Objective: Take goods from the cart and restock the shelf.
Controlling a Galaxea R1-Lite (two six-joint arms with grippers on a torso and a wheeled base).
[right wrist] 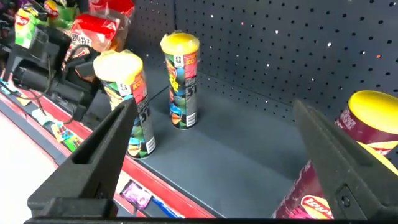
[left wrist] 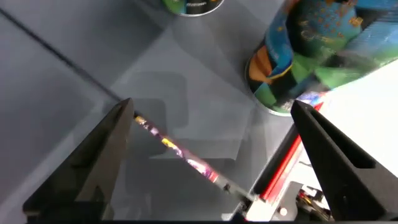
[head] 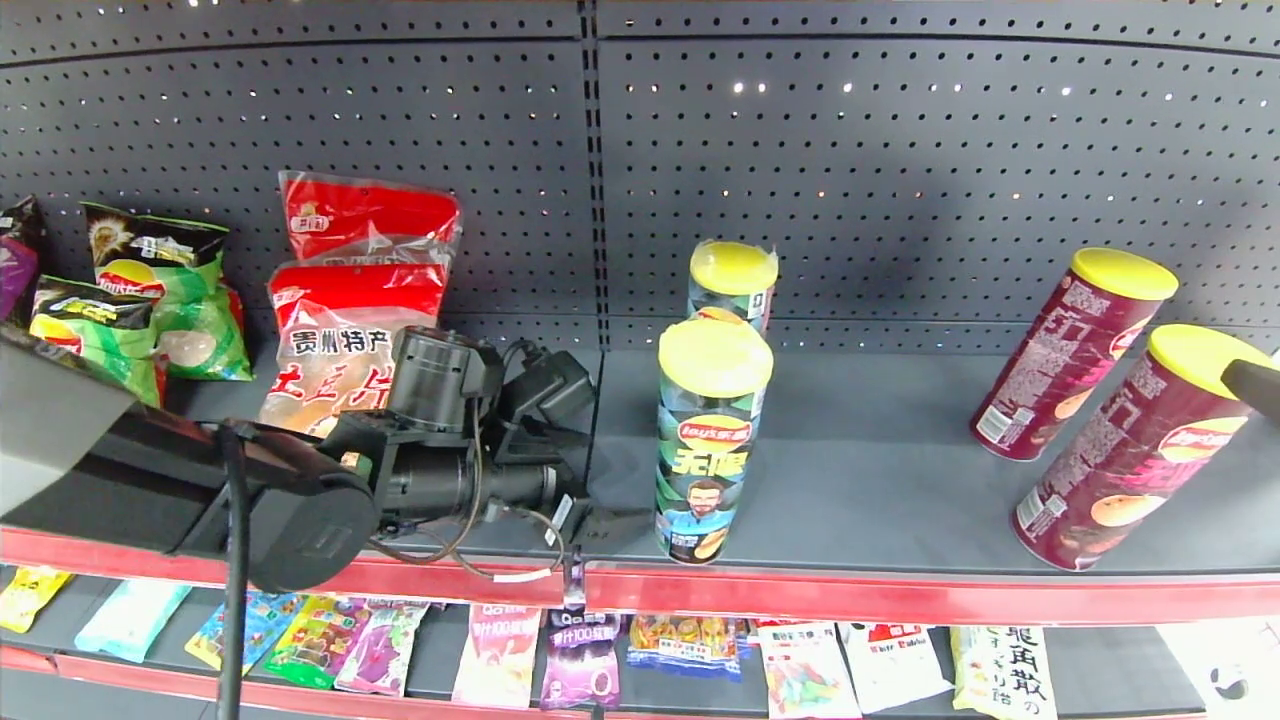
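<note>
Two green chip cans with yellow lids stand mid-shelf, the front can (head: 708, 440) near the red edge and the rear can (head: 732, 283) behind it. Two maroon chip cans (head: 1075, 350) (head: 1130, 450) stand at the right. My left gripper (head: 590, 465) lies low on the shelf just left of the front green can, open and holding nothing; in the left wrist view the can's base (left wrist: 280, 87) sits beyond the left gripper (left wrist: 211, 106), nearer one finger. My right gripper (right wrist: 214, 106) is open and holds nothing, hovering before the shelf beside the front maroon can (right wrist: 357, 149).
Red snack bags (head: 350, 290) and green chip bags (head: 150, 300) fill the shelf's left side. A pegboard back wall (head: 900, 180) closes the shelf behind. The red shelf edge (head: 900, 595) runs along the front, with small packets (head: 580, 660) on the shelf below. Bare shelf floor (head: 880, 470) lies between the green and maroon cans.
</note>
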